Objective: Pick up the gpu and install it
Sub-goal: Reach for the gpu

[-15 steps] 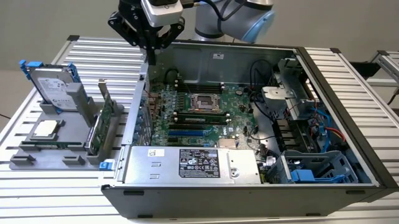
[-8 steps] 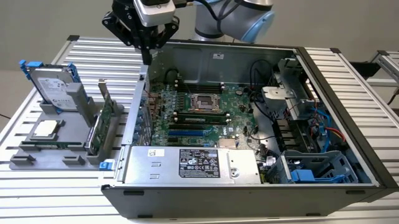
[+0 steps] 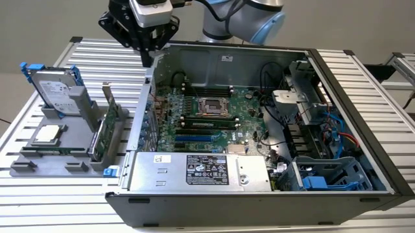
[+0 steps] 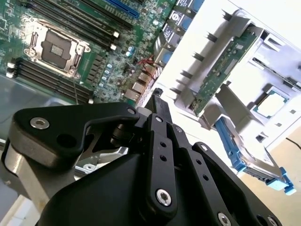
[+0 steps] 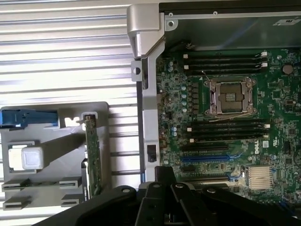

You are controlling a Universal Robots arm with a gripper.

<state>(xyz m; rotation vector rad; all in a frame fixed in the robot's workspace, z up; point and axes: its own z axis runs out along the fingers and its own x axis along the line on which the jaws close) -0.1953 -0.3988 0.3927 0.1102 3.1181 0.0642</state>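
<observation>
Gpu (image 3: 104,130) stands on edge in a gray holder (image 3: 71,162), its silver bracket rising at one end, and we see nothing touching it. The holder rests on the slatted counter (image 3: 97,53), just beside the open computer case (image 3: 259,208), on the exterior view's left of it. In the same holder we find a hard drive (image 3: 55,90) with blue rails standing upright and a processor chip (image 3: 48,135) lying flat. Above the case corner nearest the holder hangs the end effector (image 3: 147,60), fingers pressed together and gripping nothing, apart from the card. Below it, inside the case, lies the motherboard (image 3: 207,116).
</observation>
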